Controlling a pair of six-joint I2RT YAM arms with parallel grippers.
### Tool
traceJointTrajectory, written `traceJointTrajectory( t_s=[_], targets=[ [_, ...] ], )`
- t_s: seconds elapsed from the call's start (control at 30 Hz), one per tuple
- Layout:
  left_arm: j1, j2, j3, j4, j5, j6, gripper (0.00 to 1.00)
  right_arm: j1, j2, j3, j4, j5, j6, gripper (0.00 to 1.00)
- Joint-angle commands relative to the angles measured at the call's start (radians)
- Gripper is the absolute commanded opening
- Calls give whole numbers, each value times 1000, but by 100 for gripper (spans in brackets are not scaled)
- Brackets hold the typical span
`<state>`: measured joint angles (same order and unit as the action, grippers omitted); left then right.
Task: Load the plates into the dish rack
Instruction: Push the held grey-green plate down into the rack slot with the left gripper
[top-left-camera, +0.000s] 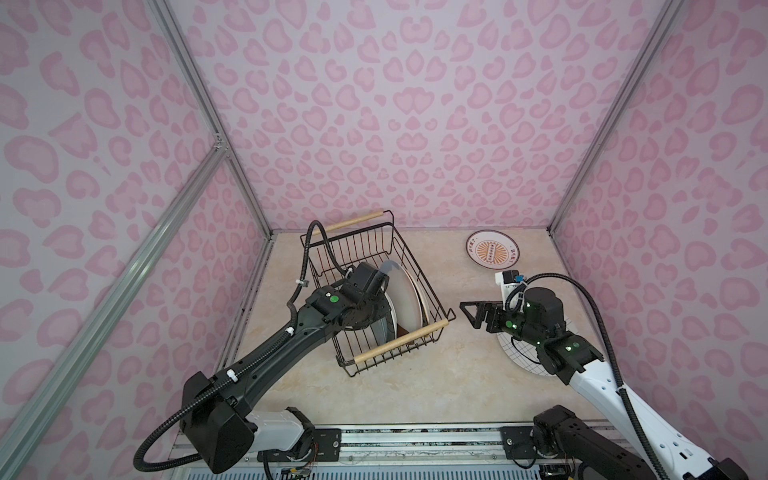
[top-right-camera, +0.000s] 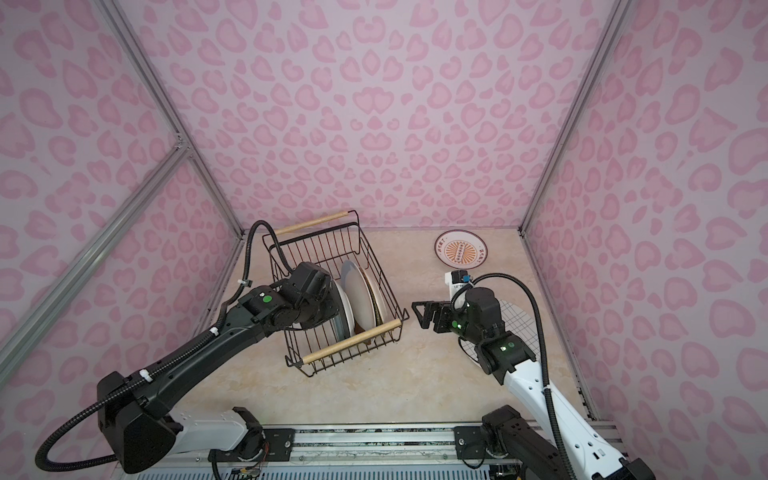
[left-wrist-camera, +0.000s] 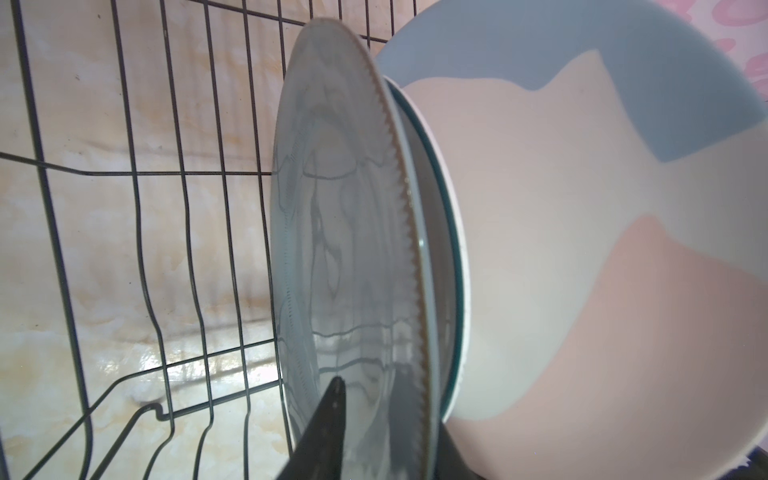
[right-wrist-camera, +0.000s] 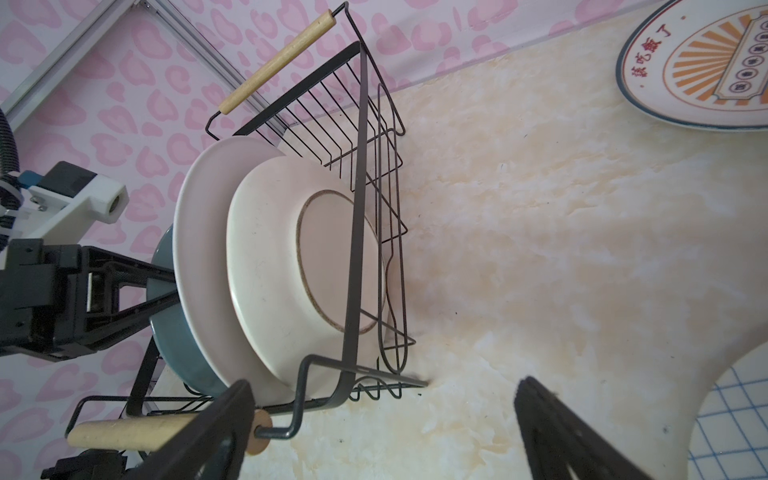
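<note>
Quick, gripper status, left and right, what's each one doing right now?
Left gripper: jaws straddle the rim of the glossy grey-blue round plate in the black wire dish rack; grip cannot be told.
Right gripper: open, empty.

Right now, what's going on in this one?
The left pincer is down in the black wire dish rack, straddling the rim of a round grey-blue plate standing on edge beside pale plates. The right pincer hangs open over the table. A round orange-sunburst plate and a white grid-lined plate lie flat outside the rack.
</note>
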<state>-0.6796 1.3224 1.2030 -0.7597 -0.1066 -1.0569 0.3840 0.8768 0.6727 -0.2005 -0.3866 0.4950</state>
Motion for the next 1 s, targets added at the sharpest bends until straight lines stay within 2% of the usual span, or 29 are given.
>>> traceJointTrajectory(
  t_s=[0.0,0.2,0.97],
  targets=[
    [2,-22,6,-7,-28,7,29,0,1,10,4,-1,1,97],
    [3,-67,2,-19,-59,22,31,0,1,24,-14,6,-1,97],
    [37,-144,50,-9,-50,123,31,0,32,79,-54,29,-10,97]
  ],
)
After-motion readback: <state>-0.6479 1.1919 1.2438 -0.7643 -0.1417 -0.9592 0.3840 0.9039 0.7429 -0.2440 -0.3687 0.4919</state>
